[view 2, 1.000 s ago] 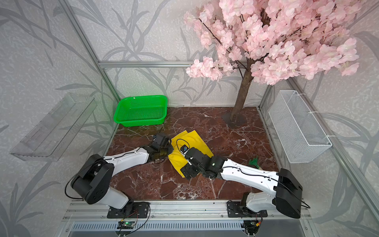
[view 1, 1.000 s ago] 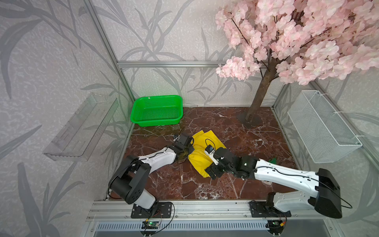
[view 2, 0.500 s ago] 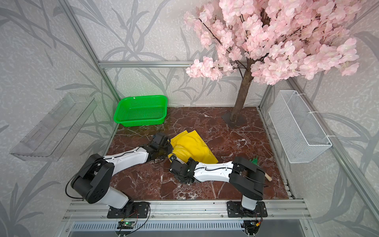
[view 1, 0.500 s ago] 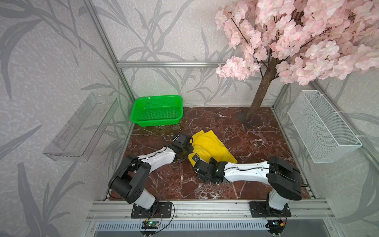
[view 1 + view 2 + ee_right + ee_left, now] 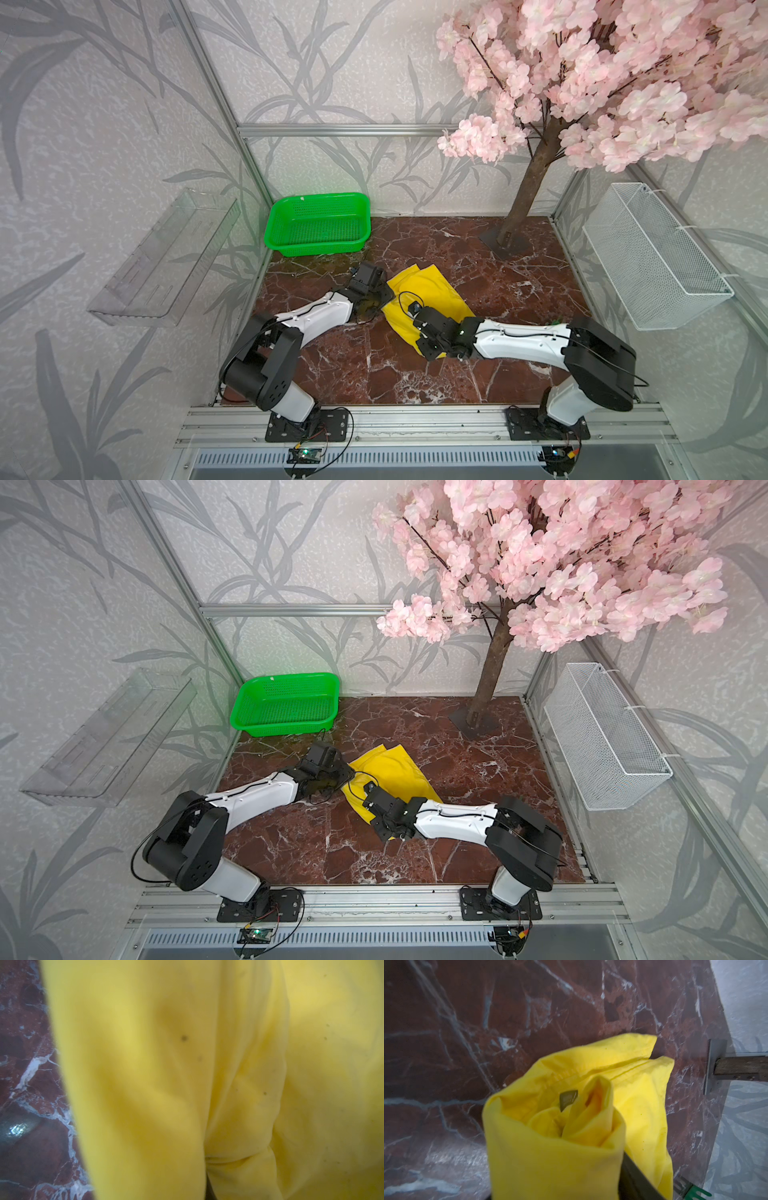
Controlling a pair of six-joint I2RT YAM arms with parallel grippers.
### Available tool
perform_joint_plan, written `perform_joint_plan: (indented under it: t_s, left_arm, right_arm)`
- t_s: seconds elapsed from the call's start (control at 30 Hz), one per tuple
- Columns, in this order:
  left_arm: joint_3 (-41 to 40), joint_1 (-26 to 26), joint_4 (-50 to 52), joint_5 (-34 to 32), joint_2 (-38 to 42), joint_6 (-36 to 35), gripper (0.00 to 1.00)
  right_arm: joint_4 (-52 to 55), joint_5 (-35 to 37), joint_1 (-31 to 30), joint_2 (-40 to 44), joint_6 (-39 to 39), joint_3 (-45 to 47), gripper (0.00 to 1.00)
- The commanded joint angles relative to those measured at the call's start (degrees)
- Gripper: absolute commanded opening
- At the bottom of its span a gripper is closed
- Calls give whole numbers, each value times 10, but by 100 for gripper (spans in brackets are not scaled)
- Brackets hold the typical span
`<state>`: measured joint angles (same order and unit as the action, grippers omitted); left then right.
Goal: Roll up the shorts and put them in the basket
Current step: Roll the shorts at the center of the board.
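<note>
The right gripper (image 5: 430, 348) is laid on the edge of the shorts (image 5: 432, 291) farthest from the green basket (image 5: 316, 248). Its fingertips are hidden beneath its own black body in both top views. The right wrist view is almost wholly filled by blurred yellow cloth. The jaws are closed, and the folds are drawn together just where a dark sliver of finger (image 5: 209, 1191) is seen, so the cloth is taken as pinched there.

The left gripper (image 5: 376, 293) is set against the shorts' side nearer the basket. In the left wrist view only one dark finger (image 5: 636, 1180) is seen beside a loose roll of fabric, and the other is covered. Those jaws are apart. A small dark label (image 5: 568, 1099) is shown inside the roll, its print unreadable.

The shorts are spread on the marble table (image 5: 415, 382), apart from the basket, on the robot's side of it.
</note>
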<state>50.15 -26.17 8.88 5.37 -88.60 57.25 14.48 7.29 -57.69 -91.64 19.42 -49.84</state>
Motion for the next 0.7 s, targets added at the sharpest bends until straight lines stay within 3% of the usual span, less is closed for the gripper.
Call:
perform_joint_plan:
  t_s: [0.0,0.1,0.23,0.33,0.43,0.6,0.67]
  left_arm:
    - [44,18,29,-23,20,-101,78]
    - [85,35,46,-10,28,-192,84]
    - [159,42,75,84,2,-338,87]
    - [224,43,149,122,-43,-430,89]
    - [230,54,154,149,-63,-461,88]
    - [158,68,41,235,-37,-499,88]
    - [136,70,9,240,-36,-512,90]
  right_arm:
    - [33,-71,25,15,-34,4,0]
    - [65,-108,43,11,-64,-14,0]
    - [43,-254,121,15,-62,0,0]
    - [37,-308,155,24,-60,10,0]
    - [11,-356,183,33,-47,28,0]
    - [-39,-450,237,10,-11,55,0]
    - [-67,-486,261,-7,11,68,0]
